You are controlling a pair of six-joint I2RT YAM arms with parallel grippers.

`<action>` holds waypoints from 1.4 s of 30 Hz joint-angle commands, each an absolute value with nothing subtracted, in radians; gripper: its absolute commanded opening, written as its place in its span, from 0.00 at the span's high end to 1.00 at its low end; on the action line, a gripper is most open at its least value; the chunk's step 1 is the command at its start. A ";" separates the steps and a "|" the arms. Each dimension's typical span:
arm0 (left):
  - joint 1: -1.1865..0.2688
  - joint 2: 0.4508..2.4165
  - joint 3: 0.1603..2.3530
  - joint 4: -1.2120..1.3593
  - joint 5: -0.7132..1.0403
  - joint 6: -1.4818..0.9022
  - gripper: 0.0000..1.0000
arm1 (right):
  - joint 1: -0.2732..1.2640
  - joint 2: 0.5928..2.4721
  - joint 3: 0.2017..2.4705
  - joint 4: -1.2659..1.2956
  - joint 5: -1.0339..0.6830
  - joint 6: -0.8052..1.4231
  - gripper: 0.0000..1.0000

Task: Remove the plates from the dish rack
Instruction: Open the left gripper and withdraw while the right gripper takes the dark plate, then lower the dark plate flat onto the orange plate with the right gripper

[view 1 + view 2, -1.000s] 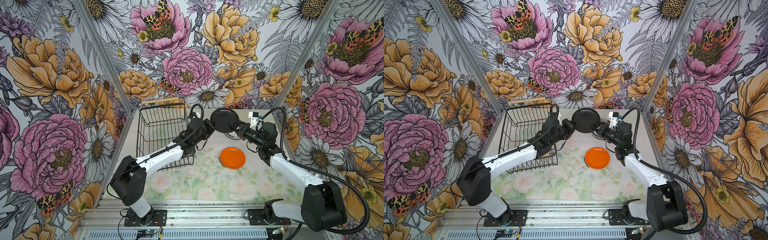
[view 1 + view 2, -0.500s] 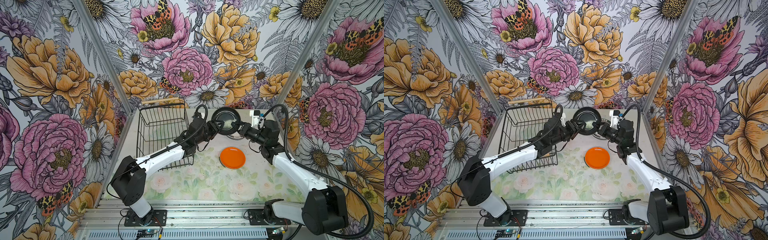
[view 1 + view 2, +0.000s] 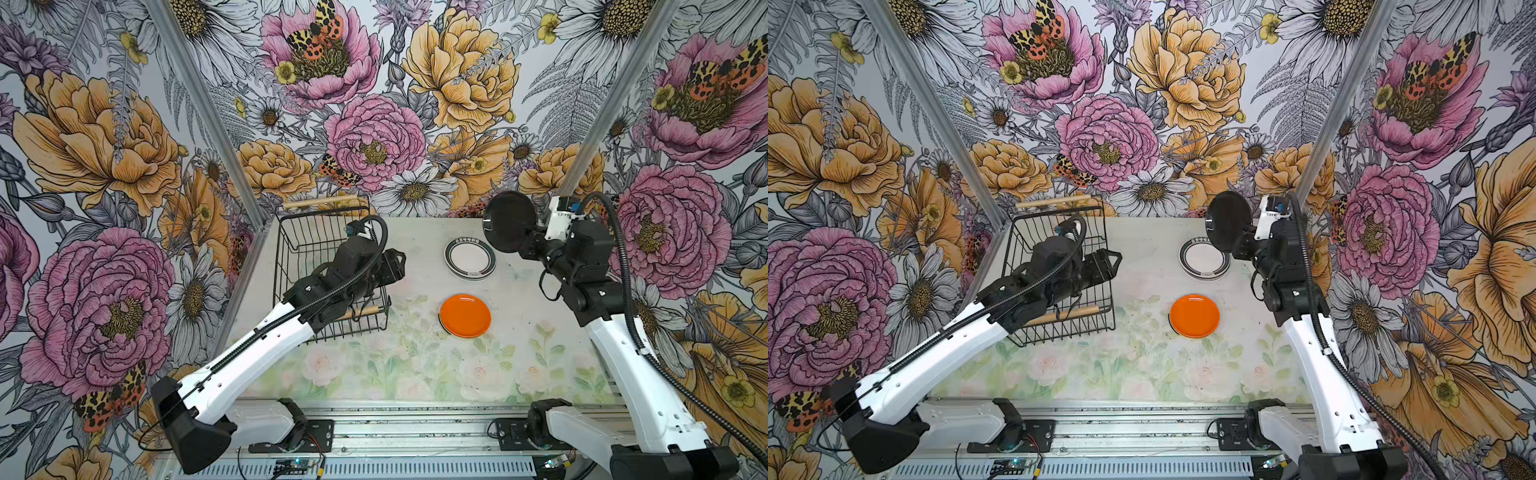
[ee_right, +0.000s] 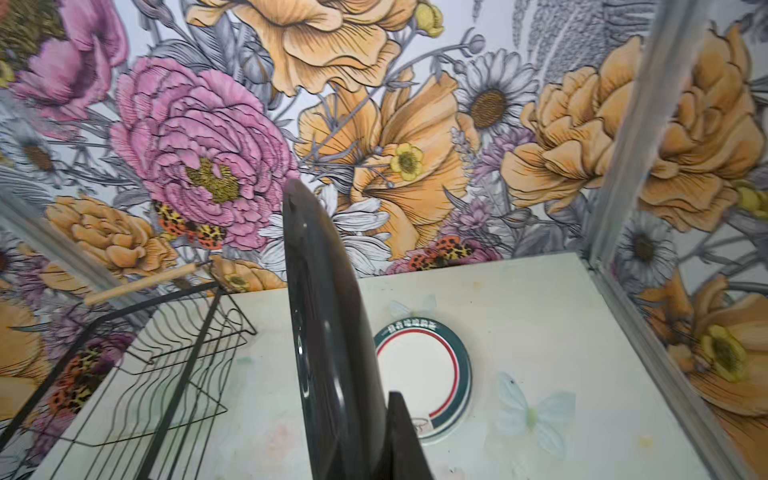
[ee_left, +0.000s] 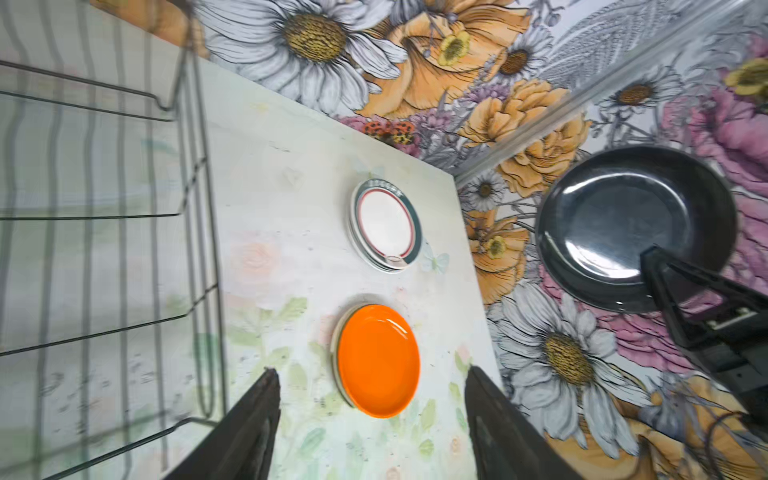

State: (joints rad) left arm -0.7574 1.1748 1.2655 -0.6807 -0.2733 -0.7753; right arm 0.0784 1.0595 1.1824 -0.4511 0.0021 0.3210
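The right gripper (image 3: 522,246) is pinching the rim of a black plate (image 3: 509,221) and holding it on edge in the air at the upper right of both top views, above the far right part of the table (image 3: 415,365). In the right wrist view the black plate (image 4: 328,353) is standing almost edge-on to the camera, with one dark finger (image 4: 405,436) lying against its rim. The left gripper (image 3: 397,266) is hanging over the right side of the dish rack (image 3: 361,326), near the centre left of both top views. Its jaws are standing wide apart and gripping nothing. In the left wrist view, table and plates are showing between its two fingers (image 5: 249,428). The dish rack is sitting on the left part of the table, with one wooden handle (image 3: 320,202) lying along its far rim and another along the near one. Right of the rack, an orange plate (image 3: 464,316) is lying flat near the middle of the table, and a pale rim is peeking out beneath it in the left wrist view. Behind it, a small gap away, a teal-rimmed plate (image 3: 469,259) with a white centre is topping a low stack just below the raised black plate.
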 commanded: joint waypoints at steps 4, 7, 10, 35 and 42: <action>-0.571 0.919 1.097 -1.049 -0.581 -0.787 0.26 | 0.072 1.054 1.054 -0.662 0.174 0.412 1.00; -0.455 0.804 1.070 -1.088 -0.616 -0.776 0.25 | 0.074 1.067 1.010 -0.668 0.099 0.452 1.00; -0.332 0.743 1.076 -1.124 -0.626 -0.740 0.25 | 0.074 1.085 0.978 -0.664 0.002 0.498 1.00; 0.189 0.793 1.040 -1.050 -0.384 -0.581 0.21 | 0.091 1.251 0.800 -0.449 -0.462 0.690 1.00; 0.290 0.806 1.015 -0.999 -0.279 -0.552 0.21 | 0.093 1.267 0.750 -0.419 -0.466 0.704 1.00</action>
